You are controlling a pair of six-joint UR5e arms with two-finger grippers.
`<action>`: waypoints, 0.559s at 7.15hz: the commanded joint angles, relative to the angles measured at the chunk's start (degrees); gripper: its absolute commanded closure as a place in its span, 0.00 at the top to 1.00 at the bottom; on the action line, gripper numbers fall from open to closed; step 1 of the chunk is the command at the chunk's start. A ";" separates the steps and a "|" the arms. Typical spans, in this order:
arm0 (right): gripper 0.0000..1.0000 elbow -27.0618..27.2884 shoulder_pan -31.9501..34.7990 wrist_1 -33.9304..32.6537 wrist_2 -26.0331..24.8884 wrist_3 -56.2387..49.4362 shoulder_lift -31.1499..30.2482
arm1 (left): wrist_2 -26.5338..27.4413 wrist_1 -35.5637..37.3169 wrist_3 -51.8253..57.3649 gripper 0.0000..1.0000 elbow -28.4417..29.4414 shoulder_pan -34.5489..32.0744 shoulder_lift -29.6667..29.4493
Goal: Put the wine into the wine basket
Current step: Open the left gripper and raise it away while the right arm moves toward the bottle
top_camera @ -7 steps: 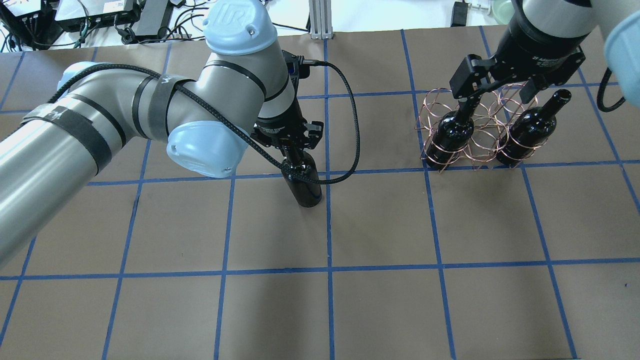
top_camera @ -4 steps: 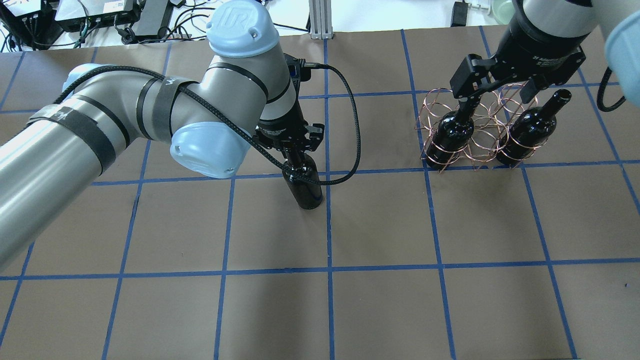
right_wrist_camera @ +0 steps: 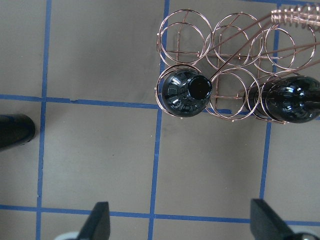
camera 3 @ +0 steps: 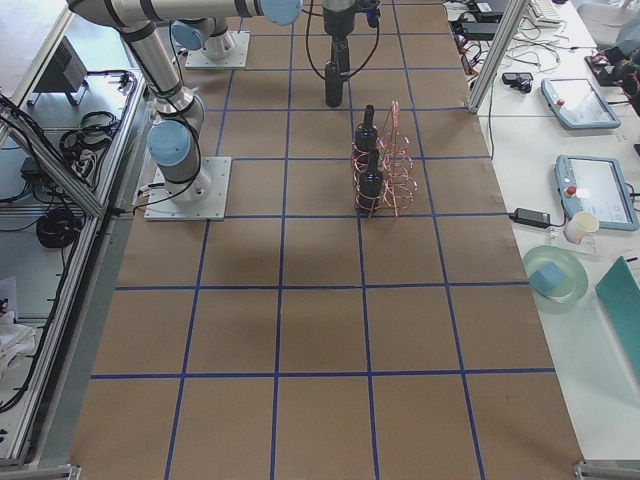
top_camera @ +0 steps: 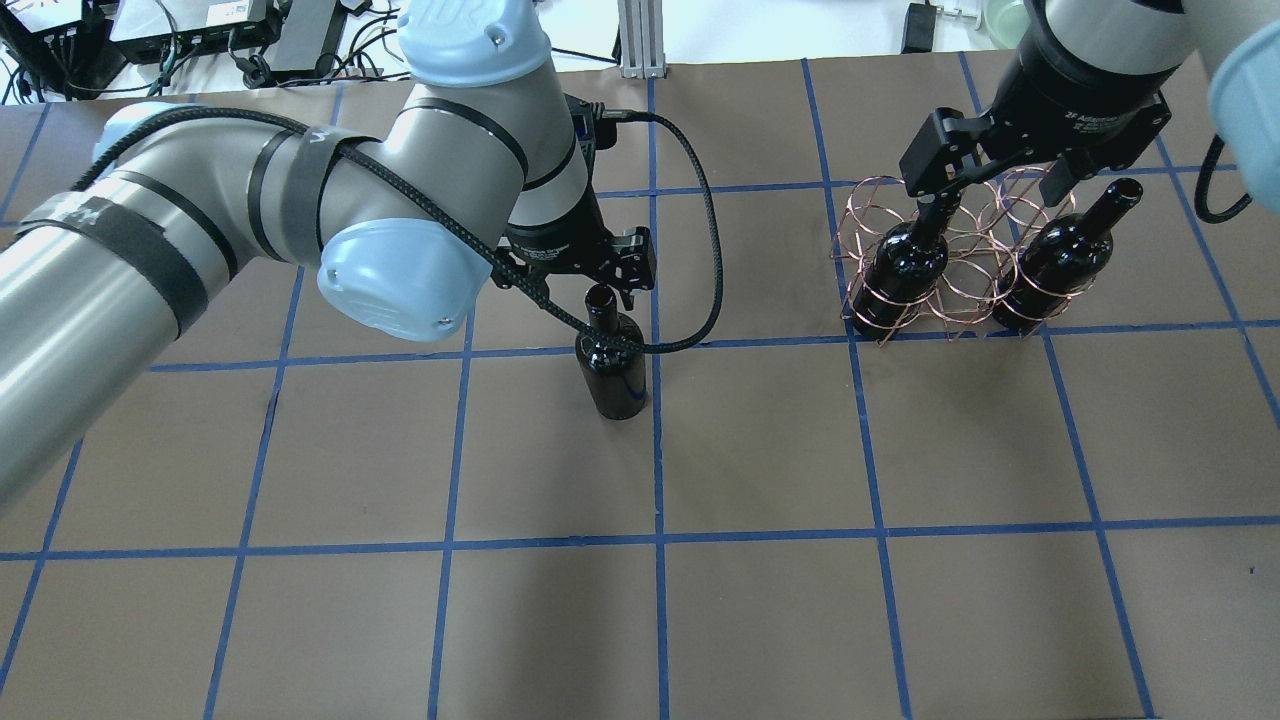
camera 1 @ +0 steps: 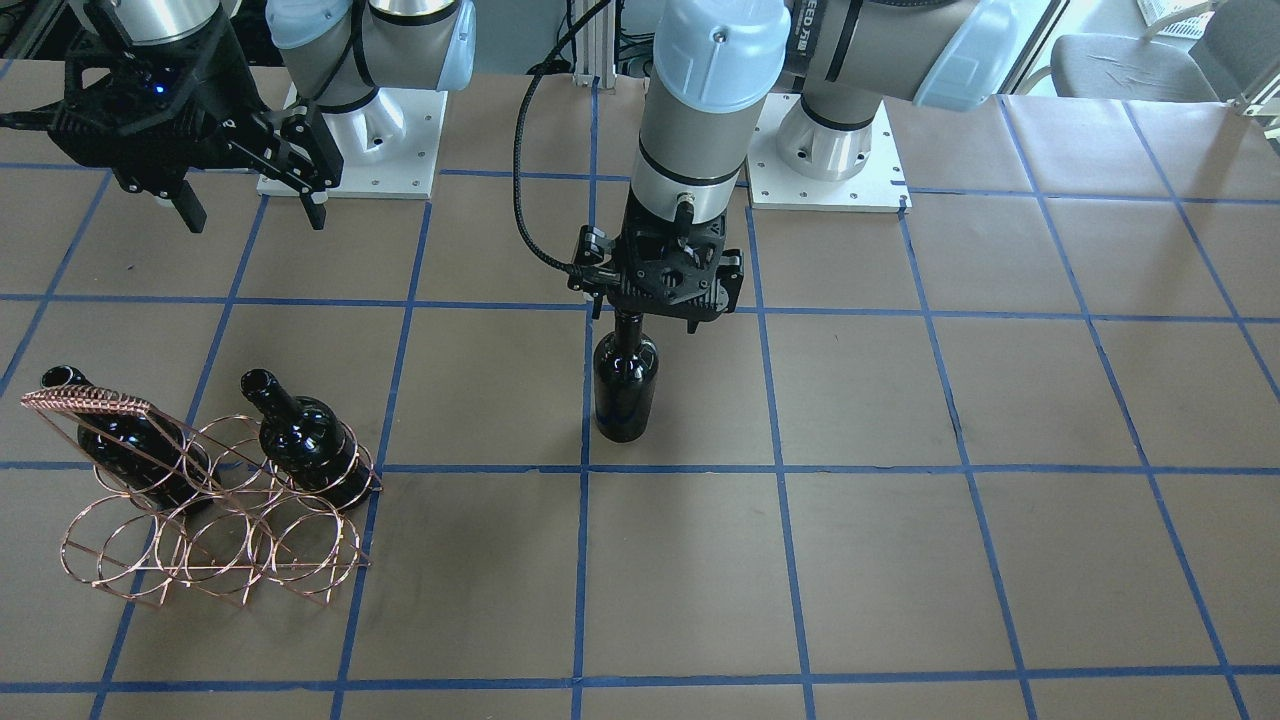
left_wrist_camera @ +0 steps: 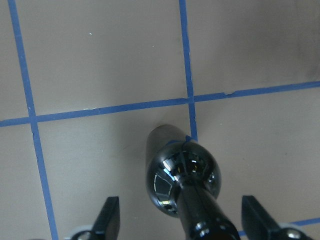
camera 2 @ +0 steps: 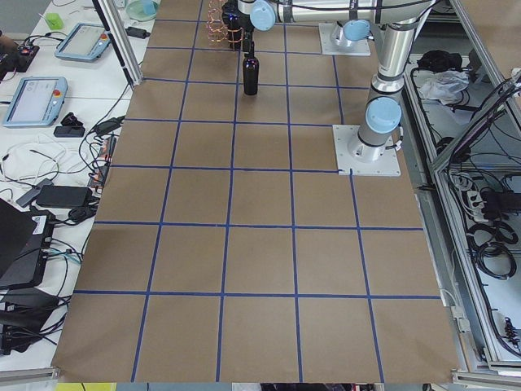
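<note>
A glossy near-black wine bottle (top_camera: 610,375) stands upright on the brown table near its middle, also in the front view (camera 1: 625,390). My left gripper (top_camera: 597,280) is open around its neck; in the left wrist view the fingers (left_wrist_camera: 112,215) stand wide apart on either side of the bottle (left_wrist_camera: 182,175) without touching it. The copper wire wine basket (top_camera: 950,290) holds two identical bottles (top_camera: 900,265) (top_camera: 1060,255). My right gripper (top_camera: 1000,185) hangs open and empty above the basket (right_wrist_camera: 220,55).
The table is brown paper with a blue tape grid (top_camera: 658,540). Cables and electronics (top_camera: 200,30) lie beyond its far edge. The left arm's black cable (top_camera: 710,250) loops beside the standing bottle. The robot bases (camera 1: 350,150) sit at the front view's top.
My left gripper was shut on the bottle's neck; it has opened and drawn back, so the bottle's mouth now shows. The bottle stands upright on the table. The right arm has not moved.
</note>
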 commanded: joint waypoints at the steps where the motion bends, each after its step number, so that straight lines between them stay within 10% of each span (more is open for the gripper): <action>1: 1.00 -0.07 0.07 -0.50 -0.09 0.66 -0.06 | -1.07 -4.04 0.87 1.00 6.75 5.52 1.25; 4: 1.00 -2.70 0.95 -0.25 0.26 4.24 1.16 | -0.29 -7.64 6.76 1.00 8.97 13.80 3.88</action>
